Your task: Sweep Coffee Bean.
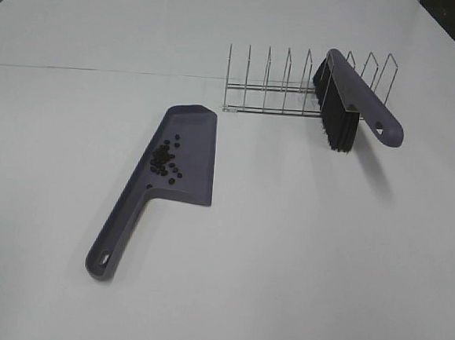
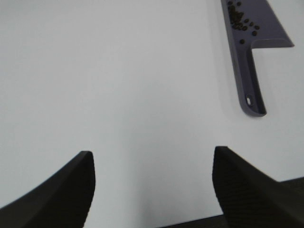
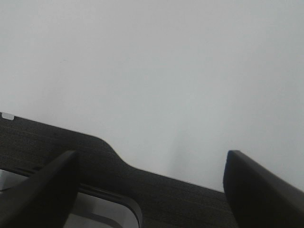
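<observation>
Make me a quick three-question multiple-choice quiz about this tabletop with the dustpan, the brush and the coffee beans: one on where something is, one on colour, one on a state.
1. Where are the coffee beans?
A. Scattered on the bare table
B. Inside the dustpan
C. Under the wire rack

2. What colour are the brush bristles?
A. Black
B. White
C. Red

3. How is the left gripper?
A. Shut on the dustpan handle
B. Shut on the brush
C. Open, holding nothing

Answers:
1. B, the beans cluster on the pan floor near its handle.
2. A, dark bristles hang below the purple-grey handle leaning on the rack.
3. C, the left wrist view shows its fingers spread over bare table.
</observation>
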`<state>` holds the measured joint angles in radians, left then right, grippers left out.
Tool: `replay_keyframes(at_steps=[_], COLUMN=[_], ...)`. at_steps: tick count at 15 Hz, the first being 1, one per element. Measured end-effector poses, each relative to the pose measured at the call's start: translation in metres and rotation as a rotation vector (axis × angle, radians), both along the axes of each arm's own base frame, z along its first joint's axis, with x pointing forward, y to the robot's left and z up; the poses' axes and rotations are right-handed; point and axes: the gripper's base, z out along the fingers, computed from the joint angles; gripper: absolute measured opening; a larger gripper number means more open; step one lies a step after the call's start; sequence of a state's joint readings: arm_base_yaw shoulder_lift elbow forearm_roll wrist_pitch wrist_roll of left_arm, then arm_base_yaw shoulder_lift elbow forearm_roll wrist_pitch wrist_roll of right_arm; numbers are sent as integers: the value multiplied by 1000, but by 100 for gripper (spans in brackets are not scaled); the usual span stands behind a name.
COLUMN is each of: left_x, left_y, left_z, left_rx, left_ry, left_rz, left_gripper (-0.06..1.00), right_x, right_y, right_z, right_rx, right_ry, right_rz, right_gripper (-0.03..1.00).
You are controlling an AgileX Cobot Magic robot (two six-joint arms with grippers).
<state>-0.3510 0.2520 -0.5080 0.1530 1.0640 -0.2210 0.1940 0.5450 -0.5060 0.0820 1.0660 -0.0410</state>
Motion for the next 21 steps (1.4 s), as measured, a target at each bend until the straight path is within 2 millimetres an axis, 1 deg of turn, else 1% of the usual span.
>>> replay_keyframes(at_steps=[2, 5, 15, 17, 19, 20, 21], left_x=[-6, -7, -8, -8, -7, -8, -13], left_y=[-1, -5, -5, -4, -1, 0, 3], left_z=[1, 0, 0, 0, 0, 0, 1], left_rx=[-9, -20, -21, -21, -20, -20, -25], left_ry=[-30, -26, -27, -28, -30, -36, -70], left_rz=[-52, -91, -95, -54, 41, 94, 172], left_gripper=[66, 66, 66, 66, 66, 66, 66], right_x=[0, 0, -2, -15, -32, -36, -54], right_y=[0, 0, 0, -5, -11, -12, -14], right_z=[0, 0, 1, 7, 14, 15, 19], right_rx=[0, 0, 4, 21, 37, 39, 42], right_ry=[0, 0, -20, -110, -241, -269, -390], right_rz=[0, 0, 0, -30, -112, -130, -192], right_gripper=[73, 73, 73, 73, 73, 73, 73])
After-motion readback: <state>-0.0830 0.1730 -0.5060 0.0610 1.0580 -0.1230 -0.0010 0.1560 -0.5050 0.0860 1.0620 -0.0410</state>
